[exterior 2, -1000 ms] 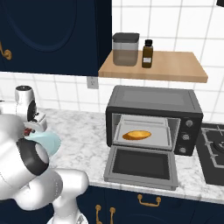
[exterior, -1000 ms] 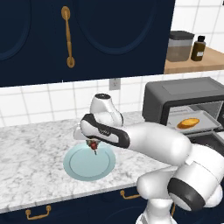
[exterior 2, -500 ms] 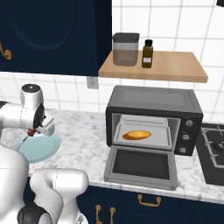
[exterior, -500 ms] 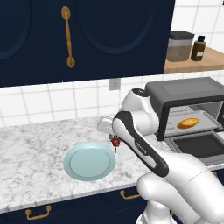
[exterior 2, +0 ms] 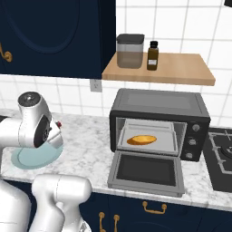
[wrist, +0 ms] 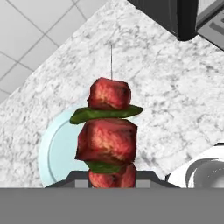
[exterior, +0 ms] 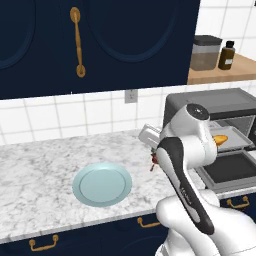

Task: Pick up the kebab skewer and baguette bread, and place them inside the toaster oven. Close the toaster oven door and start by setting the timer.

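My gripper [wrist: 111,176] is shut on the kebab skewer [wrist: 107,131], whose red meat chunks and green slices stand up from between the fingers. In the left base view the gripper [exterior: 153,156] holds the skewer [exterior: 154,161] above the marble counter, between the light blue plate [exterior: 102,184] and the toaster oven [exterior: 210,102]. The baguette bread [exterior 2: 142,139] lies on the tray rack inside the toaster oven [exterior 2: 158,106]. The toaster oven door [exterior 2: 145,171] hangs open, folded down flat.
A wooden shelf [exterior 2: 181,68] above the oven carries a grey-lidded canister [exterior 2: 130,50] and a dark bottle [exterior 2: 152,55]. A stove [exterior 2: 222,156] lies right of the oven. Three knobs [exterior 2: 195,128] sit on the oven's right side. Dark blue cabinets hang overhead.
The arm has swung right from over the plate toward the oven, carrying the skewer with it. The plate, baguette and open door have stayed put.
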